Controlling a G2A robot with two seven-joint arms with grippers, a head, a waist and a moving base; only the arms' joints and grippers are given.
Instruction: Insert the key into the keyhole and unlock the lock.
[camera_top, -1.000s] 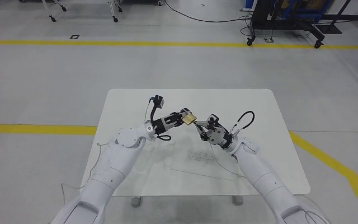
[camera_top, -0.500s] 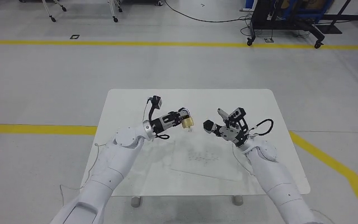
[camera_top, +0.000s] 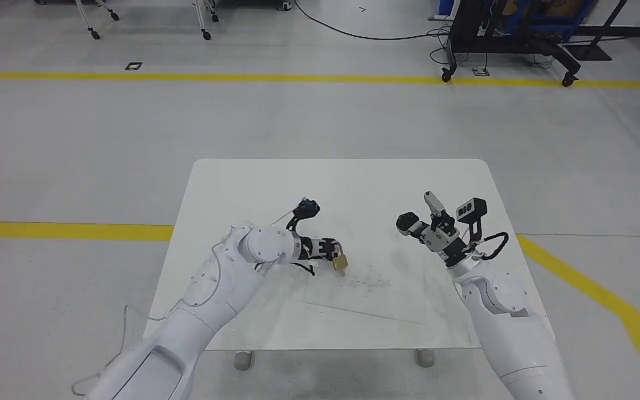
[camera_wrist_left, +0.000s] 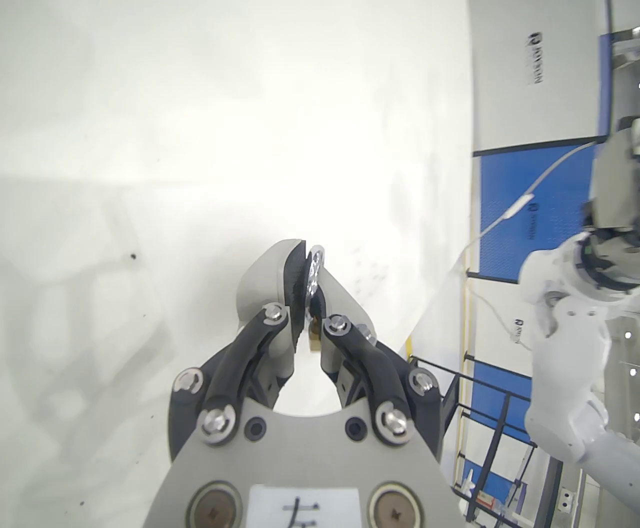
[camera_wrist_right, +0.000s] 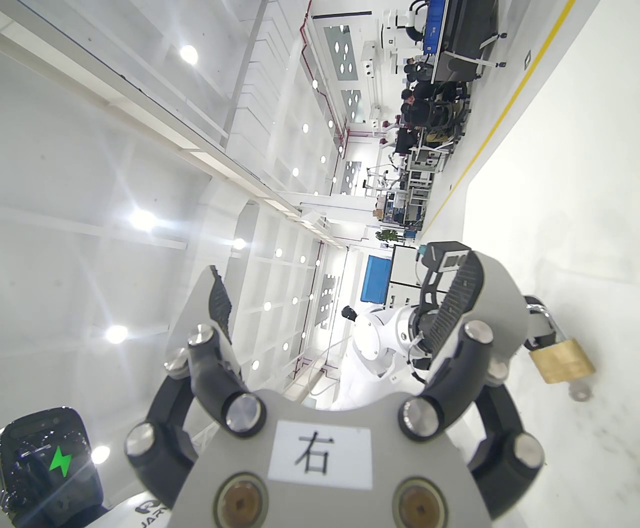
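Brass padlock with a silver shackle (camera_top: 340, 263) sits in your left gripper (camera_wrist_left: 309, 252). The fingers (camera_wrist_left: 280, 280) are pressed together on it, and a sliver of brass shows between them in the left wrist view. From the right wrist view, the brass body (camera_wrist_right: 562, 360) sticks out past that gripper. A small silver key head (camera_wrist_right: 580, 392) sits just at the body's end, away from the shackle (camera_wrist_right: 547, 320). You cannot tell whether the lock touches the white rectangular table (camera_top: 250, 190) just under that hand.

Well apart from the lock, off to the left gripper's far side, your right gripper (camera_top: 418, 213) is held above the table. Its two ridged pads (camera_wrist_right: 457, 295) are spread wide with nothing between them.
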